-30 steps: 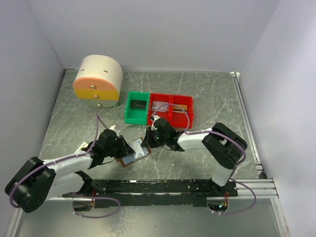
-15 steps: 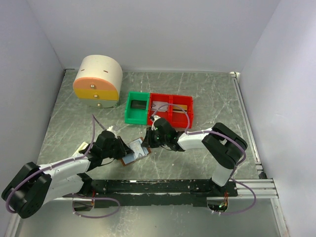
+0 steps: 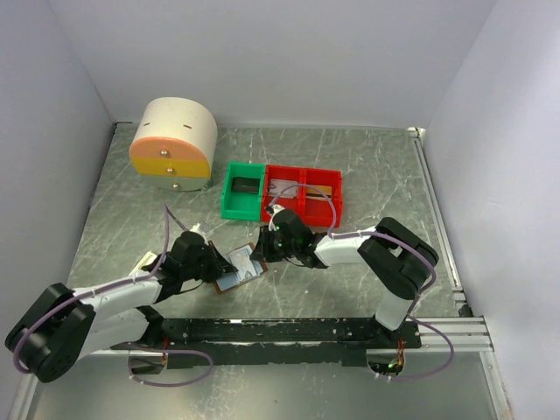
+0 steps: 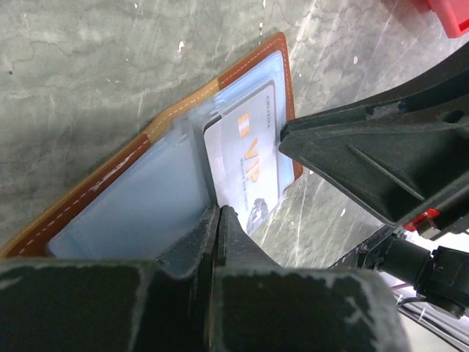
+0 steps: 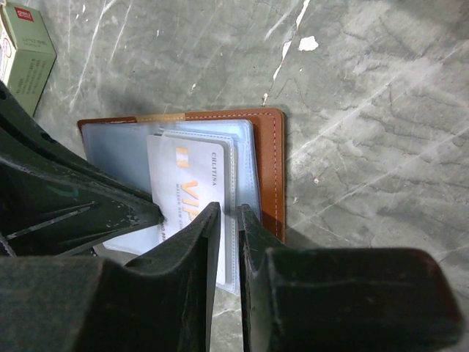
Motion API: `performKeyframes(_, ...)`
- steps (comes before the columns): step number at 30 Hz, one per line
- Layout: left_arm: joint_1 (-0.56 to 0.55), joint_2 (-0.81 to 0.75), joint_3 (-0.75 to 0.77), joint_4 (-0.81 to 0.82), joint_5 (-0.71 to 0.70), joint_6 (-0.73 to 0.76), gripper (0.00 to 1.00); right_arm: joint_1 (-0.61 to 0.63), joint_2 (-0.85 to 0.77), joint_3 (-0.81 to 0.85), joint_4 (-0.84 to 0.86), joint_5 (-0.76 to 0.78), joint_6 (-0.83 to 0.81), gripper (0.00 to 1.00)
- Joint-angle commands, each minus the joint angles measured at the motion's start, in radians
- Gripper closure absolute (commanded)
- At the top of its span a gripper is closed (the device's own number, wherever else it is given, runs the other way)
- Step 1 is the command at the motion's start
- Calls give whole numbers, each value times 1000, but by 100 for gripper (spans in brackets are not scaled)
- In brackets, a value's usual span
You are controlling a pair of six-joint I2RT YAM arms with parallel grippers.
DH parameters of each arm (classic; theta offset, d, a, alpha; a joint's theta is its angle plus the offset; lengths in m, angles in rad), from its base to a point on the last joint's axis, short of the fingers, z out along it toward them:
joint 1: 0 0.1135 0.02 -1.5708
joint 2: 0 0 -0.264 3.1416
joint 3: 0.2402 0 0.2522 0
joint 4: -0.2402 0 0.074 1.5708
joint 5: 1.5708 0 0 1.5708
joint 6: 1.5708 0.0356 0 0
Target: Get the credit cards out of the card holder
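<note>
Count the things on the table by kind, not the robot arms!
Card holder: 1
VIP card showing: 1
Green bin: 1
Red bin, two compartments: 1
Drawer unit: 1
Small box: 1
Total: 6, bin contents too unclear to count

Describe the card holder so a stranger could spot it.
On the grey marbled table, look in front of the green plastic bin, between the left hand and right hand. The brown bifold card holder lies open there; unlike the boxy bin, it is flat, pale-blue inside, showing a white VIP card.
</note>
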Motion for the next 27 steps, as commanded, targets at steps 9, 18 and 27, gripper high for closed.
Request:
performKeyframes(9, -6, -193, -28, -262, -93, 27, 93, -2, 22, -17, -77, 30, -12, 84)
performKeyframes(18, -6, -153, 24, -279, -86, 62, 93, 8, -136, -20, -81, 39, -54, 82)
performKeyframes(27, -7, -157, 51, -298, -91, 85, 93, 44, -35, 40, -21, -51, -43, 80)
